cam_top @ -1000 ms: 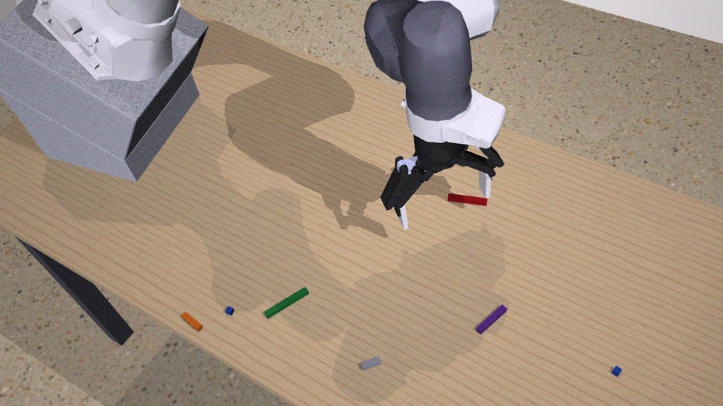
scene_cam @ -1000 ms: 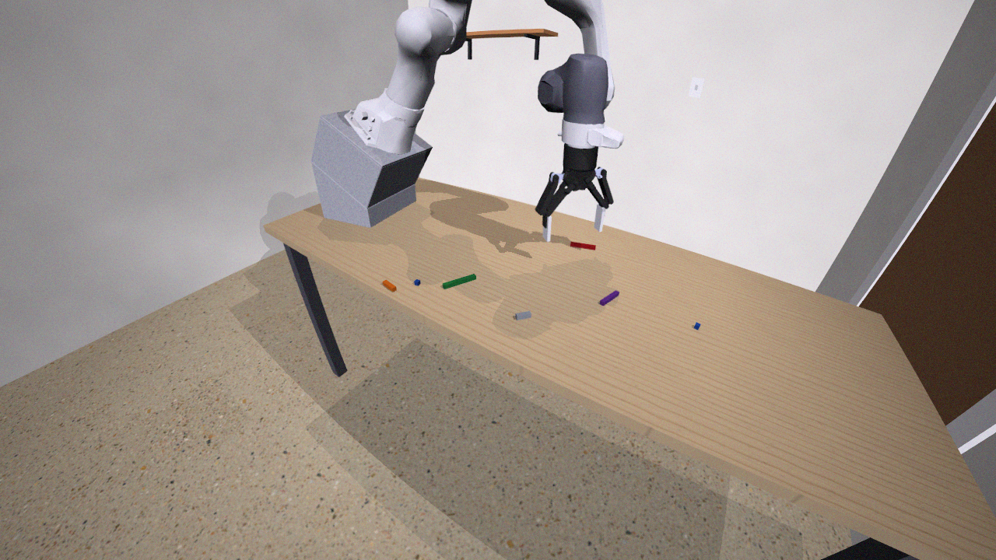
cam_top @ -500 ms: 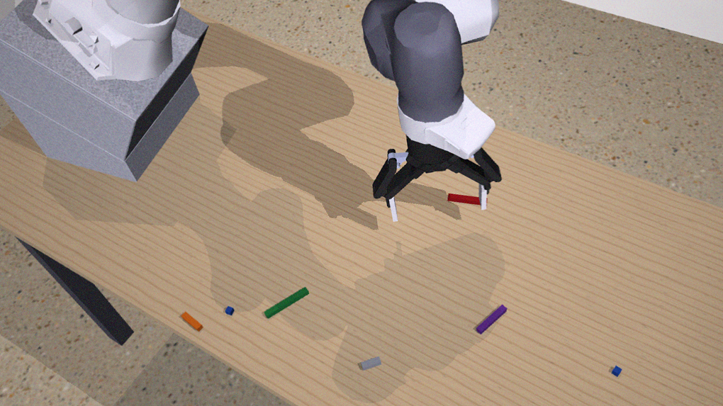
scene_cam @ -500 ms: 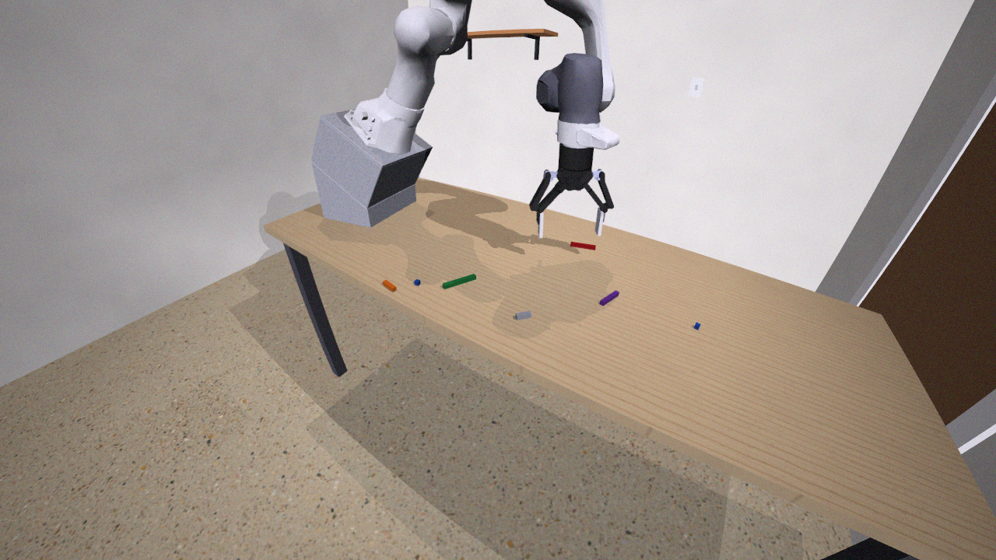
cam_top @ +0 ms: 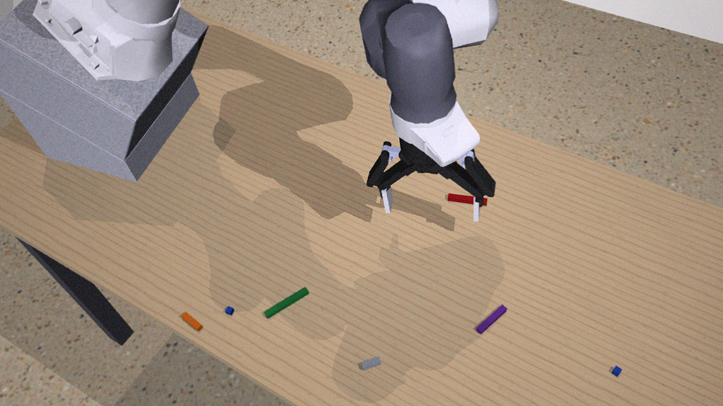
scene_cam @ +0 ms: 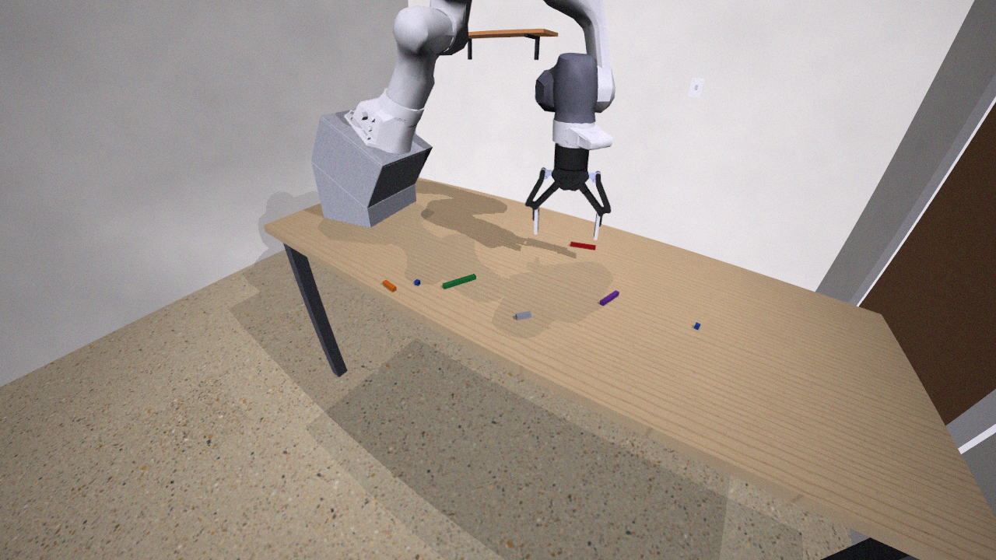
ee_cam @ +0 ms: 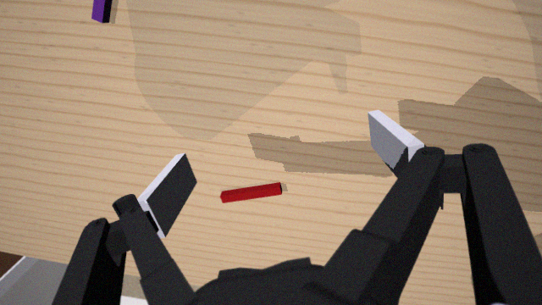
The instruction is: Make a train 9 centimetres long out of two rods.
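Observation:
My gripper [cam_top: 431, 210] [scene_cam: 566, 235] [ee_cam: 276, 149] is wide open and empty, above the table near the red rod [cam_top: 458, 198] [scene_cam: 583, 245] [ee_cam: 251, 192]. In the wrist view the red rod lies between and below the fingers. The purple rod [cam_top: 491, 319] [scene_cam: 609, 298] [ee_cam: 101, 10] lies apart, nearer the front. The grey rod [cam_top: 370, 363] [scene_cam: 523, 316] lies left of it. The green rod [cam_top: 286, 302] [scene_cam: 459, 281], a blue rod [cam_top: 229, 310] [scene_cam: 417, 282] and the orange rod [cam_top: 191, 321] [scene_cam: 389, 285] lie at the left. Another blue rod [cam_top: 616, 370] [scene_cam: 697, 326] lies at the right. No rods touch.
The wooden table [cam_top: 649, 261] [scene_cam: 766, 362] carries the rods and the arm's grey base block [cam_top: 74, 110] [scene_cam: 348, 170] at its left end. The orange rod is close to the table's front edge. The arm's shadow falls across the table.

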You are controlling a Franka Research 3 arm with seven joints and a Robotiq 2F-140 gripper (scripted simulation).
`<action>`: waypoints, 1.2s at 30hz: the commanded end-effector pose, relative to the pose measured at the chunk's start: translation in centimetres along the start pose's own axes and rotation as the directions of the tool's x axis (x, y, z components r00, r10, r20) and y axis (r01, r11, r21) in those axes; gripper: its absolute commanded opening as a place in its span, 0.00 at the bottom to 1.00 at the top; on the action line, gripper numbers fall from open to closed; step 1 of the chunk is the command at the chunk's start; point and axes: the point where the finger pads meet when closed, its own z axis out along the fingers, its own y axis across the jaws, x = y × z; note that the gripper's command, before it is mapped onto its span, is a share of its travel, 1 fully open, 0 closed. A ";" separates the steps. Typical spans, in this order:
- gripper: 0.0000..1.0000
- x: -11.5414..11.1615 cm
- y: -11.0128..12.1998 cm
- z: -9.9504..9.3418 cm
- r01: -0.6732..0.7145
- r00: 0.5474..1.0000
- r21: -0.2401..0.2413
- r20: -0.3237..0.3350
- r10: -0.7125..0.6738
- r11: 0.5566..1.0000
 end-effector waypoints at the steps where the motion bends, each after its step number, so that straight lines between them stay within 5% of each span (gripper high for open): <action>1: 1.00 0.3 0.2 -0.1 -0.163 0.987 -0.031 -0.021 0.162 0.986; 21: 1.00 0.8 1.4 -0.2 -0.468 0.883 -0.021 -0.033 0.467 0.883; 36: 1.00 1.3 2.6 -0.3 -0.712 0.702 -0.007 -0.043 0.711 0.703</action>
